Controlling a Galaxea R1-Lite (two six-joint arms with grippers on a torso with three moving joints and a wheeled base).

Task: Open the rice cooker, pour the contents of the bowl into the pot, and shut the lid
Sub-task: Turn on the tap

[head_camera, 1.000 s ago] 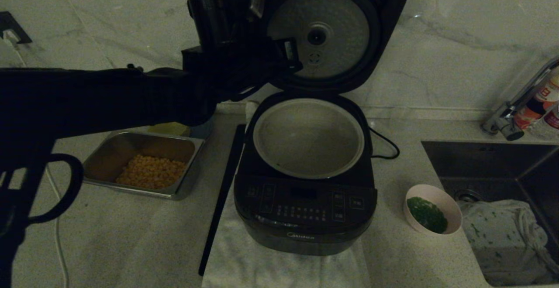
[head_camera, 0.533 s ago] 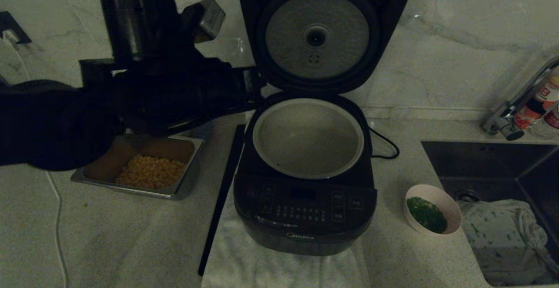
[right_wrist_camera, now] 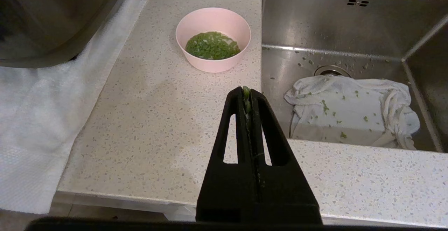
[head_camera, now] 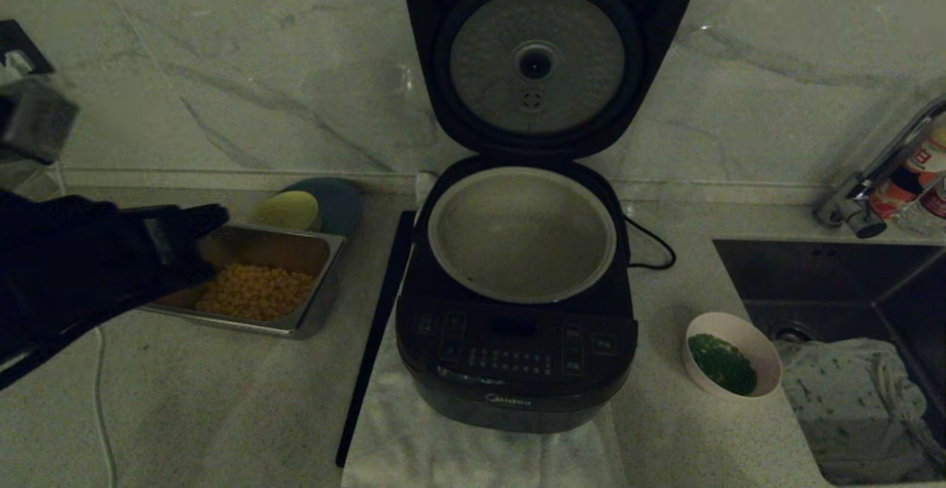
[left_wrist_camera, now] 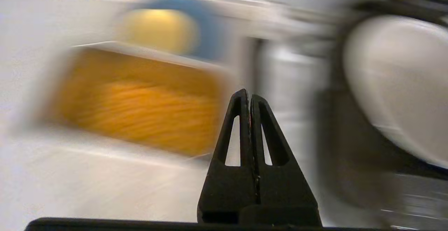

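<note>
The black rice cooker (head_camera: 517,355) stands mid-counter with its lid (head_camera: 548,59) swung upright, silver inner plate facing me. The light-grey pot (head_camera: 522,233) inside looks empty. The small pinkish bowl (head_camera: 732,355) (right_wrist_camera: 213,38) sits on the counter right of the cooker, holding chopped green herbs (head_camera: 723,364) (right_wrist_camera: 211,45). My left gripper (head_camera: 216,216) (left_wrist_camera: 246,94) is shut and empty, low at the far left over the end of the tray. My right gripper (right_wrist_camera: 246,92) is shut near the counter's front edge, short of the bowl, with a green scrap stuck between its tips.
A steel tray (head_camera: 325,281) of yellow kernels (head_camera: 255,292) lies left of the cooker, with a yellow-green bowl (head_camera: 288,209) behind it. A white towel (head_camera: 473,451) lies under the cooker. The sink (head_camera: 835,273) with a cloth (right_wrist_camera: 350,112) and a tap (head_camera: 872,185) is at the right.
My left arm has pulled away from the raised lid, swinging left and down to the tray. The lid stays upright and the bowl has not moved.
</note>
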